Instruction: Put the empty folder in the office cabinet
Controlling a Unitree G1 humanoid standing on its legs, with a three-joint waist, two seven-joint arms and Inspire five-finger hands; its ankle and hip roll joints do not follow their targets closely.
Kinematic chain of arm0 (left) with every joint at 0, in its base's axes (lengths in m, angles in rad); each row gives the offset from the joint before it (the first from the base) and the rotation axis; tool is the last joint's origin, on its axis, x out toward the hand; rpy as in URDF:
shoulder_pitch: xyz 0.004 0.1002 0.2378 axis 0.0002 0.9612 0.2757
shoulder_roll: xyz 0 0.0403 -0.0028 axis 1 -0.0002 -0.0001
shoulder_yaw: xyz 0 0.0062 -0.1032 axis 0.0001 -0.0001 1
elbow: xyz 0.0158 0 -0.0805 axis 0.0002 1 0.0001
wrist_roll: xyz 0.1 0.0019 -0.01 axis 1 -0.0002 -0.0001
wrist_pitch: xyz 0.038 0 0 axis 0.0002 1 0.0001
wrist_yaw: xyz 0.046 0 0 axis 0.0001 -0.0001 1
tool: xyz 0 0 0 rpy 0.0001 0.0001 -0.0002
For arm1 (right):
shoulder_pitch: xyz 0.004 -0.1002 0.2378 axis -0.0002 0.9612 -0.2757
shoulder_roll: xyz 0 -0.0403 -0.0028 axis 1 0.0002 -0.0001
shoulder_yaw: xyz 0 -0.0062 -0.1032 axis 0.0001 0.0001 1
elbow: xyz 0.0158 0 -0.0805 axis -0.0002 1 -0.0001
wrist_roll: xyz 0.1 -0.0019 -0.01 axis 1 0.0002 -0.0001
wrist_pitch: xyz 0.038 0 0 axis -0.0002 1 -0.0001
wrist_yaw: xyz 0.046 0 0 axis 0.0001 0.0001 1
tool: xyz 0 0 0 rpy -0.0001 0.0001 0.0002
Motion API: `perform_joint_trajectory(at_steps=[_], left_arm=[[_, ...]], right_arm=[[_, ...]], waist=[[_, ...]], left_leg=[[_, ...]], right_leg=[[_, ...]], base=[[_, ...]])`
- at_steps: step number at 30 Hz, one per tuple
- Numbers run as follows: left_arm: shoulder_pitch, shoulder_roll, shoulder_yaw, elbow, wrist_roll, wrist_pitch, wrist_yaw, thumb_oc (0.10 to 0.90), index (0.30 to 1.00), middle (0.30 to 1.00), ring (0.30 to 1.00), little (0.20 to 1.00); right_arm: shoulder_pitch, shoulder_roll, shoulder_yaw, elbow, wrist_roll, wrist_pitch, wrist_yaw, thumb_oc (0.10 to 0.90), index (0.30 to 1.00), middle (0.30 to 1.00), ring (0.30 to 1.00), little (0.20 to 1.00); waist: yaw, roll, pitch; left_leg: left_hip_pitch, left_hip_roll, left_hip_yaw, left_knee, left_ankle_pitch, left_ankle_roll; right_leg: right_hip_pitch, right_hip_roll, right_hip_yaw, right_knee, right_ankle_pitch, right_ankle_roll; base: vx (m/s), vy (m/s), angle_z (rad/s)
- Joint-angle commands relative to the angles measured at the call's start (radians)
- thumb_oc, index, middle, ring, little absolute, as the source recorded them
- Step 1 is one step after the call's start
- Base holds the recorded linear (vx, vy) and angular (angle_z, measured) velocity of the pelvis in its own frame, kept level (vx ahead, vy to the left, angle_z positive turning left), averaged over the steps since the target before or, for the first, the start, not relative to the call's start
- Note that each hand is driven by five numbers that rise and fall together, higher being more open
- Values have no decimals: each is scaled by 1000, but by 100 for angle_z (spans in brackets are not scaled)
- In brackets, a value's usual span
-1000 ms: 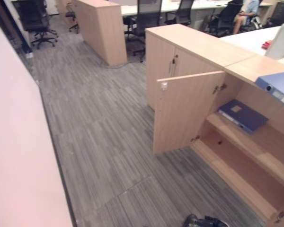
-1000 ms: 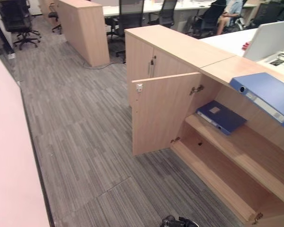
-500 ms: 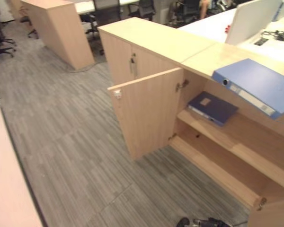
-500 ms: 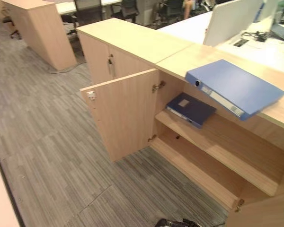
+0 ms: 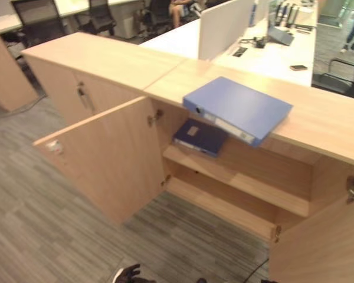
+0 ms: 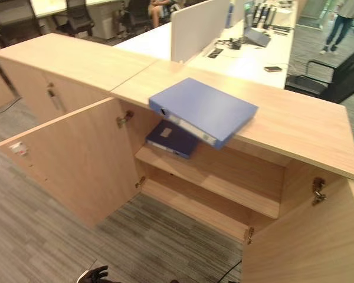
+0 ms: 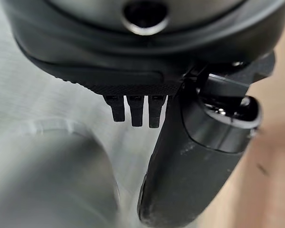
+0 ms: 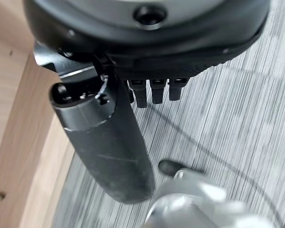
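Reaching with both dark, straight-fingered, empty hands, left (image 7: pixel 190 156) and right (image 8: pixel 109 142), hanging low, for the large blue ring-binder folder (image 5: pixel 239 109) overhanging the light wooden cabinet's top (image 5: pixel 318 124), then lifting level toward the open shelf (image 5: pixel 248 183) beside the darker blue folder (image 5: pixel 199 137).

A bright blue folder (image 5: pixel 239 109) lies on the pale wood cabinet (image 5: pixel 106 59). A darker navy folder (image 5: pixel 199 137) sits inside. The carpet (image 5: pixel 23 236) is grey, finely striped.
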Motion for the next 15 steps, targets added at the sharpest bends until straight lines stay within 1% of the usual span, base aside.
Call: perform_joint_trajectory(at_steps=[1,2,3,4,5,6,7,8,9,11,14,15], left_arm=[[-37,41,-39,-175,-39,-44,-41,800,900,900,900,900],[-30,52,-39,-223,-43,-44,-51,800,900,900,900,900],[-20,67,-37,-278,-51,-47,-57,800,900,900,900,900],[-9,79,-34,-321,-58,-44,-65,800,900,900,900,900],[2,93,-35,-369,-53,-39,-74,800,900,900,900,900],[10,99,-35,-405,-50,-41,-76,800,900,900,900,900],[20,105,-33,-436,-55,-45,-77,800,900,900,900,900],[30,110,-29,-473,-65,-47,-85,800,900,900,900,900],[32,114,-28,-501,-72,-50,-88,800,900,900,900,900],[40,125,-17,-560,-63,-54,-92,800,900,900,900,900],[54,143,-4,-640,-58,-60,-89,800,900,900,900,900],[60,147,-1,-659,-58,-62,-89,800,900,900,900,900]], right_arm=[[-50,-75,-18,30,-33,1,1,800,900,900,900,900],[-51,-78,-17,26,-40,1,4,800,900,900,900,900],[-54,-84,-16,22,-46,-1,4,800,900,900,900,900],[-54,-87,-15,21,-56,-1,6,800,900,900,900,900],[-54,-92,-12,20,-65,1,11,800,900,900,900,900],[-51,-92,-10,23,-74,1,10,800,900,900,900,900],[-48,-92,-6,27,-81,1,12,800,900,900,900,900],[-45,-96,-7,25,-86,0,14,800,900,900,900,900],[-47,-100,-12,23,-85,-1,14,800,900,900,900,900],[-46,-98,-17,19,-98,-3,16,800,900,900,900,900],[-32,-91,-33,29,-118,0,17,800,900,900,900,900],[-26,-86,-38,32,-120,2,18,800,900,900,900,900]], waist=[[35,-6,78],[39,-4,79],[46,-2,84],[58,1,87],[72,5,91],[83,12,94],[92,20,95],[101,31,98],[103,40,98],[104,53,87],[99,68,54],[94,72,43]], left_leg=[[-47,-26,32,-171,125,48],[-43,-37,22,-234,117,49],[-63,-56,-3,-291,111,42],[-79,-86,-38,-364,116,35],[-104,-137,-77,-468,148,38],[-105,-176,-124,-541,157,28],[-109,-214,-172,-606,173,20],[-119,-242,-213,-648,195,13],[-138,-254,-232,-674,220,6],[-96,-254,-245,-744,213,8],[-29,-256,-243,-812,208,10],[-6,-258,-232,-837,210,11]], right_leg=[[61,-58,53,-27,-7,122],[68,-62,69,-31,-4,132],[78,-65,86,-37,-6,138],[87,-70,104,-42,-6,144],[89,-74,114,-48,8,144],[97,-72,133,-49,4,148],[107,-67,149,-53,2,151],[118,-60,167,-56,-1,154],[127,-57,178,-59,1,157],[138,-51,205,-69,0,174],[150,-63,220,-90,8,192],[155,-67,219,-99,12,196]], base=[[112,102,-77],[111,129,-83],[117,156,-67],[51,183,-58],[63,180,-51],[67,164,-48],[139,139,-62],[136,134,-79],[129,121,-75],[110,126,-68],[148,167,-49],[135,159,-19]])
